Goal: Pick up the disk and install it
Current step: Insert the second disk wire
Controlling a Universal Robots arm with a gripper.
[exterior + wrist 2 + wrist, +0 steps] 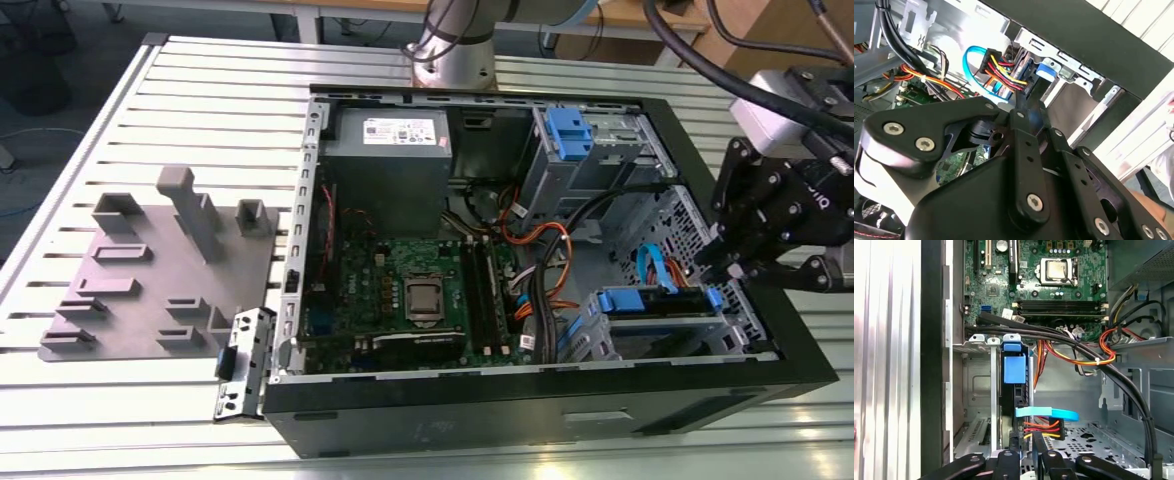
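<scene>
Disk (651,303) sits edge-up in the drive bay (667,335) at the near corner of the open computer case (534,400) on the exterior view's right, its blue side rails showing above the bay's metal frame. Blue data cable (654,265) and multicoloured power leads run to its rear end. Gripper (750,272) hangs just beside the disk, at roughly two o'clock from it in the exterior view, over the case's side wall. Fingers appear drawn close together; whether they touch the disk cannot be told from the exterior view.

First wrist view: disk (1015,390) stands vertical between the bay rails, blue tab (1014,369) on its upper edge, the cable plug directly ahead of the gripper's black links (1024,462). Second wrist view: black finger linkage (1024,150) points at the connector end of the disk (1026,75). Motherboard (414,290) lies at nine o'clock from the bay. Grey fixture plate (147,270) rests on the slatted table (200,90), close beside the case.
</scene>
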